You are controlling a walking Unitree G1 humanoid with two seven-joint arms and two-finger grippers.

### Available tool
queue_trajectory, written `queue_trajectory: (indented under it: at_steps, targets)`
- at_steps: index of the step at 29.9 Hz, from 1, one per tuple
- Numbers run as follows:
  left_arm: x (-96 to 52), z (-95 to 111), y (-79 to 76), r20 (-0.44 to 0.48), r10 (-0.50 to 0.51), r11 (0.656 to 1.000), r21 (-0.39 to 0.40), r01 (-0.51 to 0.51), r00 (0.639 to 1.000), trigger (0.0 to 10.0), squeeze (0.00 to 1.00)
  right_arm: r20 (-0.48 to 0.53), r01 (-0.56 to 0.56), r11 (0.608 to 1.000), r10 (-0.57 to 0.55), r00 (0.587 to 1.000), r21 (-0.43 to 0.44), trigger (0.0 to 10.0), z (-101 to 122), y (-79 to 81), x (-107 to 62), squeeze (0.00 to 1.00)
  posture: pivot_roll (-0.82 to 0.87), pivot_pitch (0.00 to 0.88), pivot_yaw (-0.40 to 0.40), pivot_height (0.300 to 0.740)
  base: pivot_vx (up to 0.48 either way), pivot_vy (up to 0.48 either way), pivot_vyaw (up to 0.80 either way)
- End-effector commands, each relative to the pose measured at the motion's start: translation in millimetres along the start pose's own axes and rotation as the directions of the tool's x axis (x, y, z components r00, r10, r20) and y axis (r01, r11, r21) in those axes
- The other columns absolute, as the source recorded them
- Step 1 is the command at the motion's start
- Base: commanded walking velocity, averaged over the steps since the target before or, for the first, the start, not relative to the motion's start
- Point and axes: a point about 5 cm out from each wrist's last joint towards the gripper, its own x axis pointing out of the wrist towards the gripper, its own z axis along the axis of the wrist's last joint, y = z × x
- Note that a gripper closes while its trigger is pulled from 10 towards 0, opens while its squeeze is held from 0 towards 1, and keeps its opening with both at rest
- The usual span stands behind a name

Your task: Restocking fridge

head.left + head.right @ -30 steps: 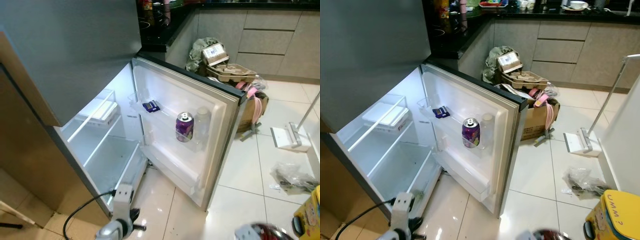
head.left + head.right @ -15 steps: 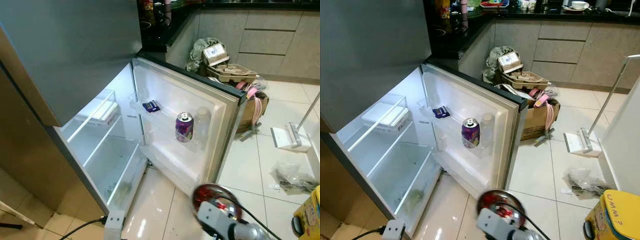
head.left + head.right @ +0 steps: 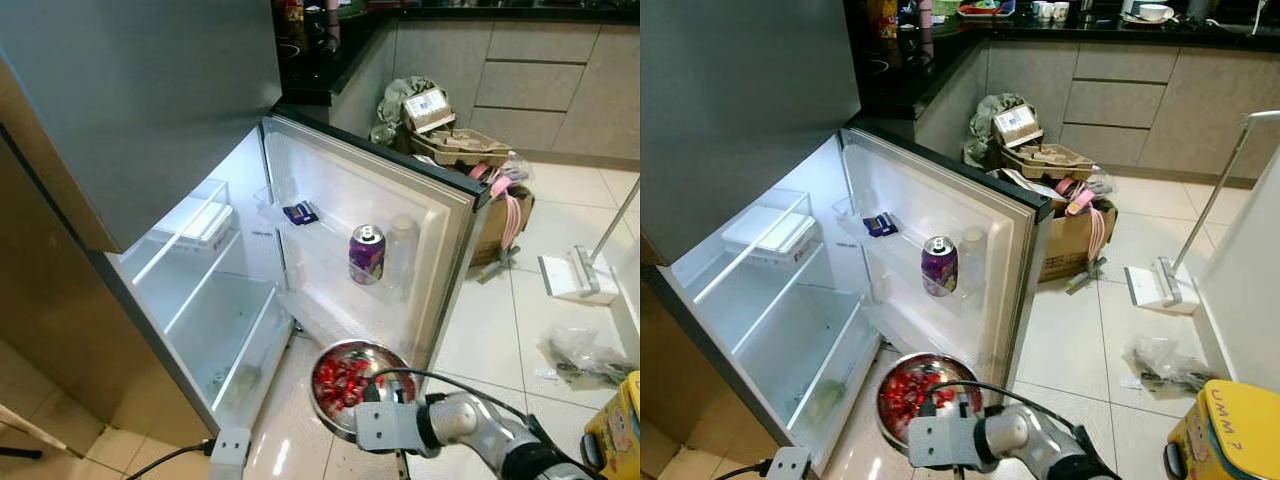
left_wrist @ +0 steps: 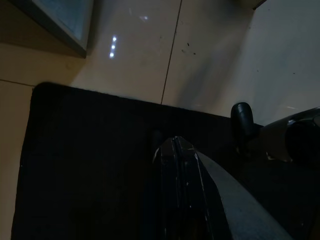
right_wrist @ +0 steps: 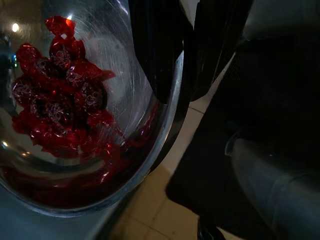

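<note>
My right gripper is shut on the rim of a steel bowl holding red wrapped pieces. One finger is inside the bowl and one outside. The bowl hangs low over the floor, just in front of the open fridge door. On the door shelves stand a purple can, a clear bottle and a small blue packet. The lit fridge compartment has glass shelves and a white tray. My left gripper hangs idle, fingers together, over a dark mat.
A cardboard box piled with clutter stands right of the door. On the tiled floor lie a white dustpan and a plastic bag. A yellow container is at the lower right. Dark counters and grey cabinets run behind.
My right arm has come up from the bottom edge and carried the bowl left, toward the fridge door. The left arm has sunk lower.
</note>
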Motion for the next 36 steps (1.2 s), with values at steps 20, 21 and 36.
queue_trajectory:
  at_steps: [20, 21, 36]
  targets:
    - [-0.4, -10, -4.2, -0.035, -0.004, 1.0, -0.002, 0.004, 0.999, 10.0, 0.0, -0.318, 0.312, 0.948, -0.317, 0.894, -0.068, 10.0, -32, -66.6, -64.0, 0.0, -0.05, 0.0, -0.029, 0.74, 0.0, 0.0, 0.0]
    - [-0.4, -10, -4.2, -0.035, -0.004, 1.0, -0.002, 0.004, 0.999, 10.0, 0.0, -0.318, 0.312, 0.948, -0.317, 0.894, -0.068, 10.0, -32, -66.6, -64.0, 0.0, -0.05, 0.0, -0.029, 0.74, 0.0, 0.0, 0.0]
    - [-1.9, -13, -1.7, -0.04, 0.002, 1.0, -0.005, -0.002, 0.999, 10.0, 0.0, -0.589, 0.599, 0.791, -0.543, 0.598, -0.121, 10.0, -80, -82.0, -150.6, 0.0, -0.04, 0.0, -0.026, 0.74, 0.0, 0.0, 0.0]
